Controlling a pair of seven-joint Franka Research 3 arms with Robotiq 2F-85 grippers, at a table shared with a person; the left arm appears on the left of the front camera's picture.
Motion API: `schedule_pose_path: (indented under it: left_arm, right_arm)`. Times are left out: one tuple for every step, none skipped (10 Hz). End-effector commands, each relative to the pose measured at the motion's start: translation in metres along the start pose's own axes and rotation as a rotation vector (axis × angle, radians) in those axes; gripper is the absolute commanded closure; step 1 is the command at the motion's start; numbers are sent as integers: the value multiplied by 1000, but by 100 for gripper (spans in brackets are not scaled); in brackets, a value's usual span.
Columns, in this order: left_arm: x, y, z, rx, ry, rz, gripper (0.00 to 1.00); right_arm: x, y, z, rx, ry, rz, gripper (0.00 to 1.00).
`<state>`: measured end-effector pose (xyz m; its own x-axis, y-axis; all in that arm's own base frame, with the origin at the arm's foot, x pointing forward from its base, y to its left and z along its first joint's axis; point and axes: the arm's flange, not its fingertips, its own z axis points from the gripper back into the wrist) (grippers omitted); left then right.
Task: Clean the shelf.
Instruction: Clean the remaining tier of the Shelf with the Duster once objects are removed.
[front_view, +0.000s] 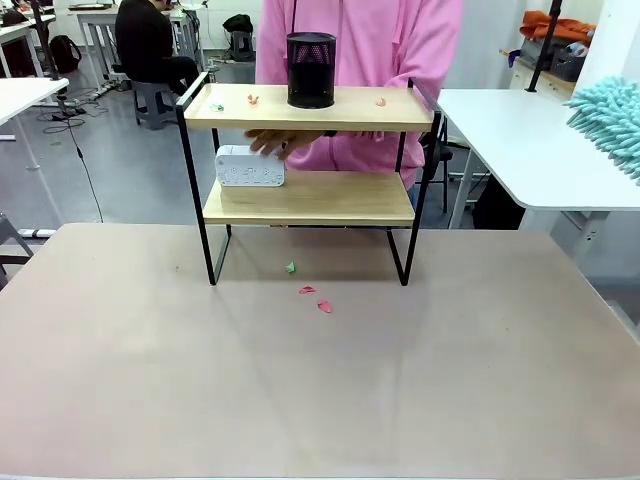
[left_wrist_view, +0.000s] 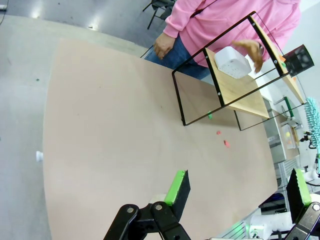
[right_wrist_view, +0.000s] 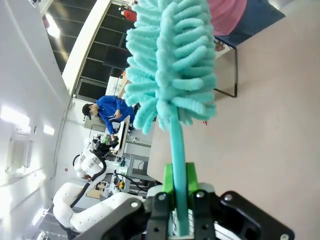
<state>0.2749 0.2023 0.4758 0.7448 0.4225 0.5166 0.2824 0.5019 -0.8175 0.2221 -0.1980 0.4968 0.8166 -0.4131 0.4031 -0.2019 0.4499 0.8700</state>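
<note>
Light wood boards in a thin black frame make up the shelf (front_view: 330, 200), which stands at the far middle of the beige table (front_view: 300, 400). On its top board sits a black mesh pot (front_view: 311, 70), with three small paper scraps (front_view: 216, 107) around it: green and pink to the left, orange to the right. On the lower board, at the left end, lies a white box (front_view: 250, 166). A person in a pink top (front_view: 370, 40) stands behind the shelf, and one hand (front_view: 272, 143) touches the box from the far side. Three more bits (front_view: 307, 290), one green and two pink, lie on the table just in front of the shelf.

The left gripper (left_wrist_view: 237, 189) hangs over the near left of the table, jaws spread wide with nothing between them. The right gripper (right_wrist_view: 180, 195) pinches the handle of a fluffy teal duster (right_wrist_view: 172, 65), held off to the right.
</note>
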Motion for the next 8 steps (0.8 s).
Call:
schedule_pose_path:
  left_arm:
    - [1,-1,-2,-14,-14,-20,0]
    - [1,-1,-2,-14,-14,-20,0]
    - [1,-1,-2,-14,-14,-20,0]
    - [1,-1,-2,-14,-14,-20,0]
    - [1,-1,-2,-14,-14,-20,0]
    - [1,-1,-2,-14,-14,-20,0]
    - [1,-1,-2,-14,-14,-20,0]
    - [1,-1,-2,-14,-14,-20,0]
  right_arm:
    - [1,-1,1,13,-7,24,100]
    - [1,-1,1,13,-7,24,100]
    - [1,-1,1,13,-7,24,100]
    - [1,-1,1,13,-7,24,100]
    - [1,-1,1,13,-7,24,100]
    - [1,-1,1,13,-7,24,100]
    - [1,-1,1,13,-7,24,100]
    - [1,-1,1,13,-7,24,100]
